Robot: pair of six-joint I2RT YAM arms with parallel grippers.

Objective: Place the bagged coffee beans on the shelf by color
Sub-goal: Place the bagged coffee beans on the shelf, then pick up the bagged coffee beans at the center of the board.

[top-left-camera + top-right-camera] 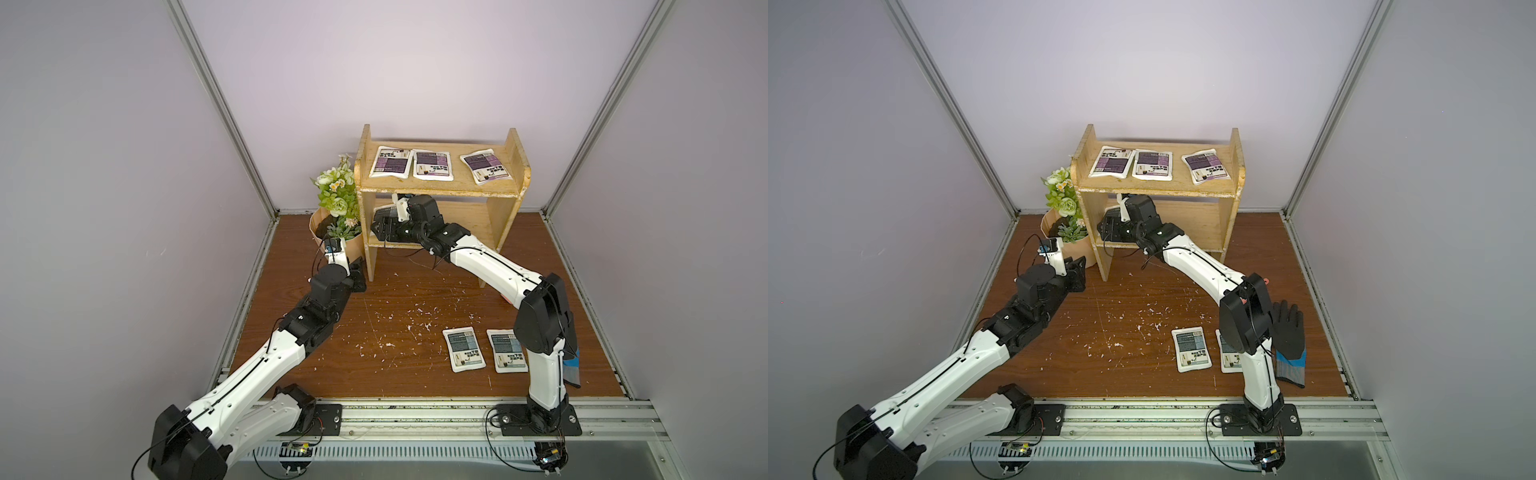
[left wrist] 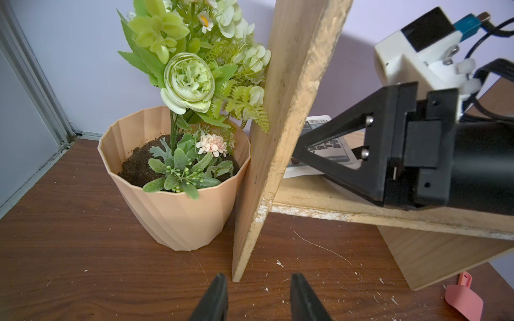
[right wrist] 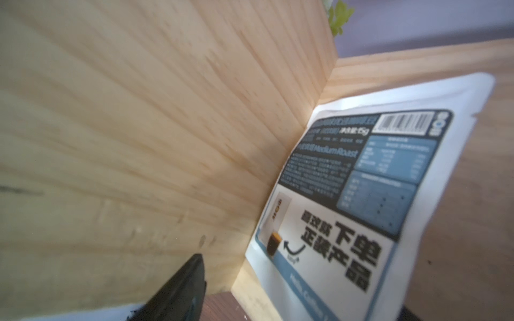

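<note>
Pouch [image 3: 347,194] in shelf's [image 1: 440,191] lower tier, lengthwise along side panel [image 3: 167,139], barcode rearward — flowerpot [image 2: 178,216] outside; R tool [image 2: 300,157] released, L tool [image 2: 257,278] open.

Where things lie
Top board [image 1: 457,185] holds three bags [image 1: 432,165], lower board [image 1: 482,228] one bag [image 3: 361,194], table [image 1: 395,332] in front two bags [image 1: 464,349]; flowerpot [image 2: 178,216] left of the shelf [image 1: 507,220]

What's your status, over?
Left gripper open, empty. Right gripper open at grey-blue pouch on lower shelf board. Two grey-blue pouches lie on table. Nothing blocking.
</note>
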